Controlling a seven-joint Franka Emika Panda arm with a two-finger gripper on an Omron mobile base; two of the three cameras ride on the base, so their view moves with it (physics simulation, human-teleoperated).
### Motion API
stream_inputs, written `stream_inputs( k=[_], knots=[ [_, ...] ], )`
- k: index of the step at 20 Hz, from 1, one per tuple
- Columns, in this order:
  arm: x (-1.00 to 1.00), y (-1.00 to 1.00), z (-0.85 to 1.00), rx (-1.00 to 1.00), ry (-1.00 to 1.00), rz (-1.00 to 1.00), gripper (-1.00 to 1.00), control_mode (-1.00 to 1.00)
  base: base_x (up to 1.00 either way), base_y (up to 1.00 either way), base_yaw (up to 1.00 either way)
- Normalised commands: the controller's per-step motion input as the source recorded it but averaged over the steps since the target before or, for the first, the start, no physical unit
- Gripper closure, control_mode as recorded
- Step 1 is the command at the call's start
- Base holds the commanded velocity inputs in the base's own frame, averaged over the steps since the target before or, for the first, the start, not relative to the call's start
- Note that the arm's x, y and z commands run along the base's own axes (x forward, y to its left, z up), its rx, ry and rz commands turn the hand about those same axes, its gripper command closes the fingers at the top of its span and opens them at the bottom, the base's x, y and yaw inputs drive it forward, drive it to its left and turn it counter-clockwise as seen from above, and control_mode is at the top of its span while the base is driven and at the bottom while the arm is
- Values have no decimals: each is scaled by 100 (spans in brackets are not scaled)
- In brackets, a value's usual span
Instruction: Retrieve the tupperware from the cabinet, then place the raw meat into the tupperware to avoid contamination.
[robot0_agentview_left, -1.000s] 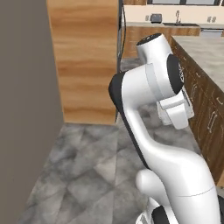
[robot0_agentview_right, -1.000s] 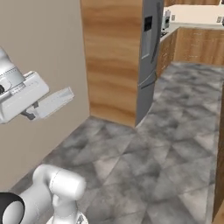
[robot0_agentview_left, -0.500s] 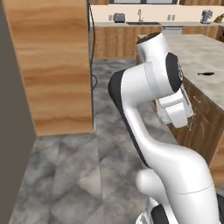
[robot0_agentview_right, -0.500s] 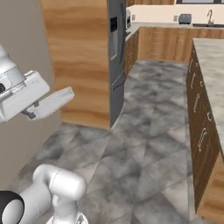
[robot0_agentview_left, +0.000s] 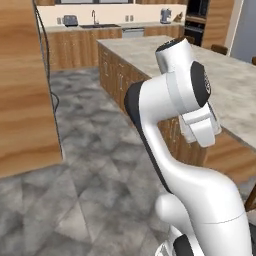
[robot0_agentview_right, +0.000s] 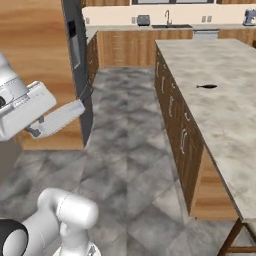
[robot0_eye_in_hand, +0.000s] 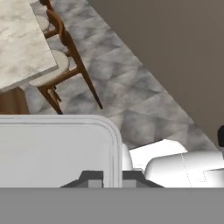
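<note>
My gripper (robot0_eye_in_hand: 111, 177) is shut on the tupperware (robot0_eye_in_hand: 52, 148), an opaque pale grey box with a rounded rim that sits low and left in the hand view. In the right base view the gripper (robot0_agentview_right: 42, 129) hangs at the left edge, and the tupperware (robot0_agentview_right: 62, 117) juts out from it, level, above the floor. A small dark elongated thing (robot0_agentview_right: 206, 86) lies on the island's marble top (robot0_agentview_right: 230, 115); it is too small to tell whether it is the raw meat. The cabinet is out of view.
The long island with wood drawers (robot0_agentview_right: 175, 117) runs along the right. A dark fridge (robot0_agentview_right: 79, 60) and a wood side panel (robot0_agentview_left: 25, 85) stand at the left. The back counter carries a sink (robot0_agentview_right: 167, 22) and a toaster (robot0_agentview_right: 143, 20). A wooden stool (robot0_eye_in_hand: 54, 70) stands by the island's end.
The whole picture has swung: the base has turned, and the wood panel and fridge have slid left while the island has come into view. The arm keeps its pose, still gripping the tupperware.
</note>
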Motion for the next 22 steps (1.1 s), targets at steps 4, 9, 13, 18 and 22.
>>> stream_inputs(
  k=[4,9,13,18,22],
  knots=[
    [0,0,0,0,0,0,100,100,8,0,-47],
    [0,0,0,0,0,0,100,100,25,19,-42],
    [0,0,0,0,0,0,100,100,53,39,-32],
    [0,0,0,0,0,0,100,100,64,38,-31],
    [0,0,0,0,0,0,100,100,67,39,-31]
  ],
)
